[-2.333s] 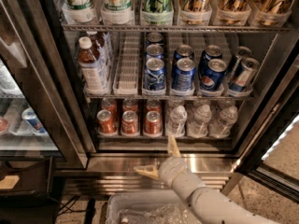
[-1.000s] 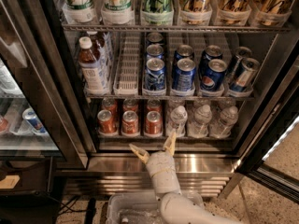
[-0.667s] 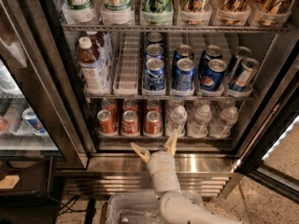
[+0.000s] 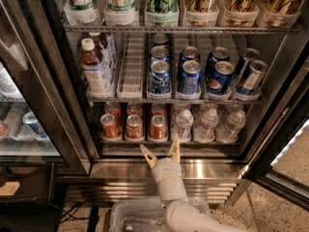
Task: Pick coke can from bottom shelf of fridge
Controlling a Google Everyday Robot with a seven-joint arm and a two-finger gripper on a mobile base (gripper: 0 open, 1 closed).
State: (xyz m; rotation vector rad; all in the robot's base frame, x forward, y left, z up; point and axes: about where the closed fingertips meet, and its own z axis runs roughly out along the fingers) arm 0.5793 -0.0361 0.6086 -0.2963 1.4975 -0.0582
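Observation:
The fridge (image 4: 72, 105) stands open in front of me. On its bottom shelf (image 4: 169, 140), at the left, stand red-orange coke cans in three lanes; the front ones are at the left (image 4: 109, 125), middle (image 4: 134, 126) and right (image 4: 158, 126), with more behind. My gripper (image 4: 161, 150) is open and empty. It points up at the shelf's front edge, just below and slightly right of the right front coke can. Its cream fingers (image 4: 147, 156) spread in a V.
Clear water bottles (image 4: 207, 124) fill the right of the bottom shelf. Blue Pepsi cans (image 4: 189, 77) and brown bottles (image 4: 94, 66) stand on the rack above. The shiny steel sill (image 4: 125, 170) lies under the gripper. A neighbouring cooler (image 4: 19, 124) is at left, a clear bin (image 4: 135, 216) below.
The arm swung from the lower right to upright in front of the sill, and the gripper moved toward the bottom shelf edge. Over the last second it has barely moved.

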